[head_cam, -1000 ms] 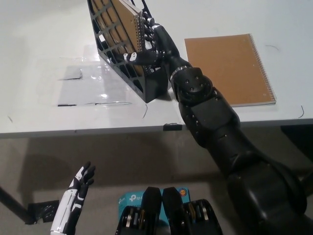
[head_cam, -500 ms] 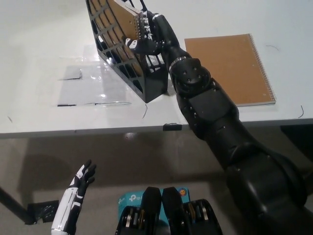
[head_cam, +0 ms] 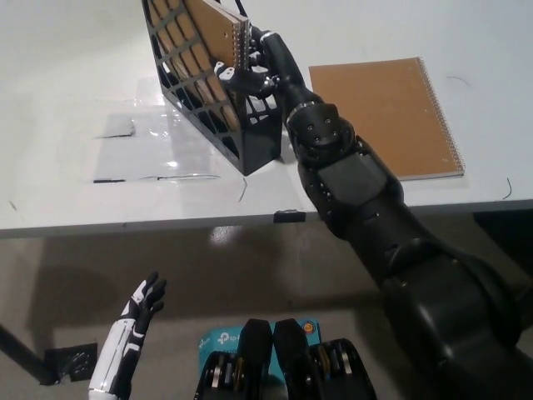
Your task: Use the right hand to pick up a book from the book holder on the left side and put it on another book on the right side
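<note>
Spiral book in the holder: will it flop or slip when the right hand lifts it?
Probably stiff: the book shows a flat cardboard cover. Likely light, being thin. The right hand grips at the spiral edge, so it may swing. The holder looks light and could tip.

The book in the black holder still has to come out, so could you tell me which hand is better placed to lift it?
The right hand. It is already closed on the book at the book holder, while the white left hand hangs open below the table.
</note>
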Robot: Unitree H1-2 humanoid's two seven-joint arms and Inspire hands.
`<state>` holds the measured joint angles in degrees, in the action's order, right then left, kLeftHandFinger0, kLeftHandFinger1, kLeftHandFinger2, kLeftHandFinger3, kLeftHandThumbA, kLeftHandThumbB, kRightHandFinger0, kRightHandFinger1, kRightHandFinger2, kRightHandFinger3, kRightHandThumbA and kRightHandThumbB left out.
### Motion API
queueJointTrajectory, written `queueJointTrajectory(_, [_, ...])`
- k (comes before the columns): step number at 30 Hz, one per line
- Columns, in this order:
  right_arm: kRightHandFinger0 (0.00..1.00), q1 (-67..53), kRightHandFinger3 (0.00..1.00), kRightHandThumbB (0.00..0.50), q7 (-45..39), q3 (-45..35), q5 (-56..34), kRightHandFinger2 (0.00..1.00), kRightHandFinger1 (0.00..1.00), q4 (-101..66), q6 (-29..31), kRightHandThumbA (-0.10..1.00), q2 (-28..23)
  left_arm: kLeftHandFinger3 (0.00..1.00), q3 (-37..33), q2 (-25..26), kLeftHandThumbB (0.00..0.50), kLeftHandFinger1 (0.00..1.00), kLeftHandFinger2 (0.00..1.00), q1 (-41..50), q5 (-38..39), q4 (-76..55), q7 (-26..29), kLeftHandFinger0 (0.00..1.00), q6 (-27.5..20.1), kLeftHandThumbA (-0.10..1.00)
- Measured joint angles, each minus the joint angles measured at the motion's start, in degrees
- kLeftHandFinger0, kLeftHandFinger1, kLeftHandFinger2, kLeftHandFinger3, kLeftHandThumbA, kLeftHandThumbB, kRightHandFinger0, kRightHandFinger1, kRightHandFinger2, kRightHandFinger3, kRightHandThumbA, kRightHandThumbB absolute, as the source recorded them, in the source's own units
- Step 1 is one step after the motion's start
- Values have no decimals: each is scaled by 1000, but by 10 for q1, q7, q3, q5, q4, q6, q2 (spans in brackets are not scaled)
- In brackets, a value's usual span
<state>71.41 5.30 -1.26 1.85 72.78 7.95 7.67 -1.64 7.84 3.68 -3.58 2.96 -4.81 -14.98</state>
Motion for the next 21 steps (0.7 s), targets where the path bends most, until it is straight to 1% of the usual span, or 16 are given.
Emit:
queueJointTrajectory(1, [0,1,691,130,-4,-21,-11,801,326,0,-2,-100,0,1000,0,0,214,1000,1000,-1,1,0,0,1000,1,985])
queueJointTrajectory(2, [0,1,760,141,-9,-43,-22,812,345,0,-5,-100,0,1000,0,0,210,1000,1000,-2,1,0,0,1000,1,986])
queueJointTrajectory(3, [0,2,812,162,-15,-65,-33,790,324,0,-9,-100,1,1000,0,0,210,1000,1000,-2,1,0,0,1000,2,990])
queueJointTrajectory(4, [0,2,890,165,-20,-86,-45,744,282,0,-12,-100,0,1000,0,0,210,1000,1000,-3,1,0,0,1000,2,991])
queueJointTrajectory(5, [0,3,984,150,-25,-101,-54,718,242,0,-15,-100,0,1000,0,0,200,1000,1000,-4,1,1,0,1000,2,993])
queueJointTrajectory(6, [0,5,1000,143,-29,-122,-65,705,211,0,-20,-100,0,1000,0,0,197,1000,1000,-5,1,1,0,1000,2,994])
queueJointTrajectory(8, [0,10,1000,141,-39,-154,-83,701,184,1,-31,-100,0,1000,0,0,166,1000,1000,-6,0,1,0,1000,2,1000])
queueJointTrajectory(9, [0,13,1000,111,-43,-172,-94,704,167,1,-39,-100,0,1000,0,0,154,1000,1000,-7,0,1,0,1000,2,1000])
queueJointTrajectory(10, [0,16,1000,84,-46,-185,-101,689,140,1,-45,-100,0,1000,0,0,159,1000,1000,-7,0,1,0,1000,2,1000])
queueJointTrajectory(11, [0,19,907,110,-50,-199,-110,711,122,1,-54,-100,-1,1000,0,0,166,1000,1000,-7,-1,1,0,1000,2,1000])
queueJointTrajectory(12, [0,23,808,111,-53,-216,-120,715,116,1,-64,-100,-1,1000,0,0,173,1000,1000,-8,-2,1,0,1000,2,1000])
queueJointTrajectory(13, [0,25,874,135,-56,-227,-128,699,94,1,-73,-100,-2,1000,0,0,185,1000,1000,-9,-2,2,0,1000,2,1000])
queueJointTrajectory(14, [0,28,984,141,-58,-241,-137,674,91,1,-82,-100,-2,1000,0,0,190,1000,1000,-9,-2,3,0,1000,2,1000])
queueJointTrajectory(15, [0,31,1000,154,-60,-258,-147,680,102,1,-94,-100,-3,1000,0,0,183,1000,1000,-10,-3,4,0,1000,2,1000])
queueJointTrajectory(17, [0,34,1000,164,-64,-283,-167,690,72,-1,-113,-100,-3,1000,0,0,182,1000,1000,-10,-3,6,0,1000,2,1000])
queueJointTrajectory(21, [0,42,1000,129,-65,-326,-201,641,0,-6,-152,-100,-3,1000,0,0,182,1000,1000,-10,-3,7,0,1000,2,1000])
